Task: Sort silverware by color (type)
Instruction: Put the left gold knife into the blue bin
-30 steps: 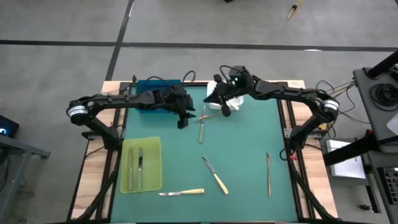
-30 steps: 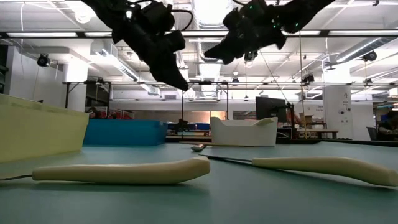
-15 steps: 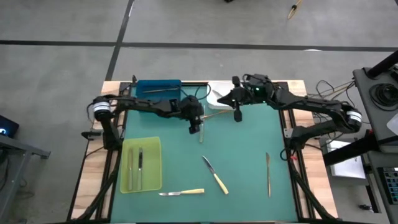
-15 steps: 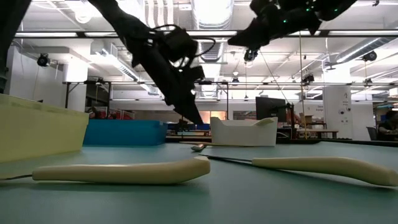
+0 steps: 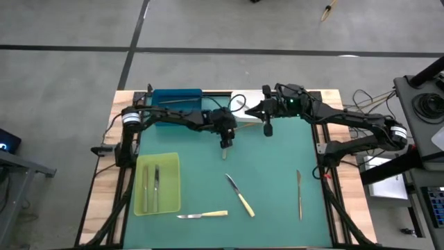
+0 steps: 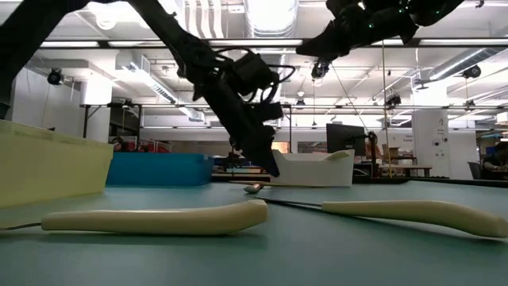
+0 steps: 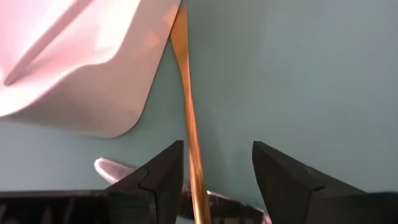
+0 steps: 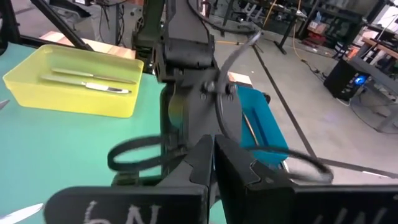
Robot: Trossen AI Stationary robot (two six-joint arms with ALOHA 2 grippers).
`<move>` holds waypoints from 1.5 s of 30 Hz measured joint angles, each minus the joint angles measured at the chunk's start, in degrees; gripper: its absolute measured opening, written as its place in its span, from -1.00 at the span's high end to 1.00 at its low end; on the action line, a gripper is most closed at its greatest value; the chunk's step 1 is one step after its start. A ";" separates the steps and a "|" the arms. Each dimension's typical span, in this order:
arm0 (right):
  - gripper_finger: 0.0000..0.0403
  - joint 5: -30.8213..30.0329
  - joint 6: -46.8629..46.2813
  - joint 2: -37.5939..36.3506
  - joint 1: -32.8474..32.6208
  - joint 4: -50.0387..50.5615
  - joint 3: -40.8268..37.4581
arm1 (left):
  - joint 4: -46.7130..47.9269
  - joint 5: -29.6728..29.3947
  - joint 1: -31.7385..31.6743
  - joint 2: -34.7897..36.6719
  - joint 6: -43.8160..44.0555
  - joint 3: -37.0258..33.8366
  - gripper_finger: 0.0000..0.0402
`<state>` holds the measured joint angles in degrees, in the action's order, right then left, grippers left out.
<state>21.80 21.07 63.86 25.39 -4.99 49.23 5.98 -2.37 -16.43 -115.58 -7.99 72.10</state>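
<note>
Grey floor crossed by dark lines, ceiling light strips overhead, desks and monitor far back — open workshop hall, white walls.

silverware scattered flat — grey, perhaps yellow-handled

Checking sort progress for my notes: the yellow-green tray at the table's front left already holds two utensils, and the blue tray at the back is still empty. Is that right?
Not quite. The yellow-green tray does hold two utensils, but the blue tray is not empty: the high view shows a slim utensil lying in it, and the right wrist view shows it too.
</note>
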 joint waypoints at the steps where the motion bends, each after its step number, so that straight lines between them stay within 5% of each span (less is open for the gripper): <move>1: 0.96 -0.01 0.03 0.00 0.00 0.00 0.00 | 0.01 -0.13 0.00 -0.79 0.00 0.46 0.16; 28: 0.96 -0.87 1.27 0.02 0.02 0.04 0.00 | 0.09 -3.87 0.48 -5.21 -0.05 2.31 0.18; 40: 0.96 -0.89 1.67 0.02 0.02 0.04 0.00 | 0.44 -2.88 0.70 -5.30 2.26 2.24 0.90; 45: 0.96 -0.89 1.67 0.02 0.02 0.05 0.00 | 0.62 -2.73 0.90 -5.20 3.27 2.24 0.94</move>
<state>20.92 22.74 63.88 25.41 -4.95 49.23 6.60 -5.10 -15.53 -120.78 -4.72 74.35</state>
